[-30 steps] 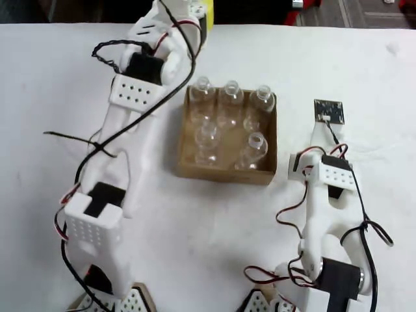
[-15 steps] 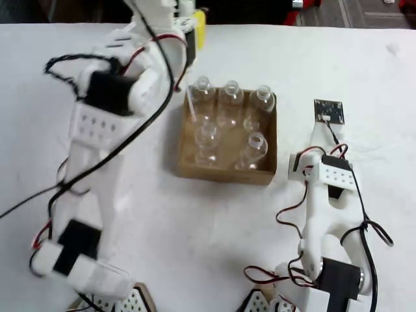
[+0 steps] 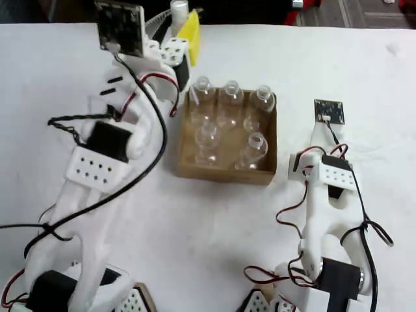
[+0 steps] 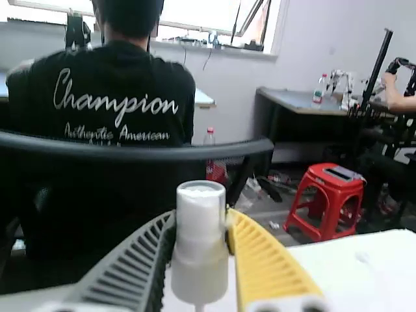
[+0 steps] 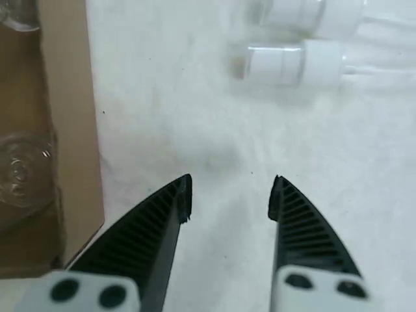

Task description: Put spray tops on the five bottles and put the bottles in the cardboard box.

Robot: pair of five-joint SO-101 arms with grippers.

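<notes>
A cardboard box point(image 3: 188, 170) in the middle of the table holds several clear bottles with bare necks, such as one point(image 3: 202, 91) in the far row and a leaning one point(image 3: 253, 148) in the near row. My left gripper point(image 3: 175, 21) is raised past the box's far left corner, shut on a white spray top point(image 4: 201, 244) between its grey and yellow fingers point(image 4: 263, 260). My right gripper point(image 5: 229, 195) hangs open just above the table, to the right of the box point(image 5: 65, 117). Beyond it lie two spray tops point(image 5: 289, 63) on the cloth.
A white cloth point(image 3: 214, 234) covers the table. The left arm point(image 3: 104, 162) stretches along the box's left side, with loose cables around it. The right arm point(image 3: 328, 208) stands at the near right. A seated person and a red stool are in the room beyond the table.
The left arm has swung and lifted its wrist, and the gripper with the spray top is now higher, at the table's far edge. The right arm has not moved.
</notes>
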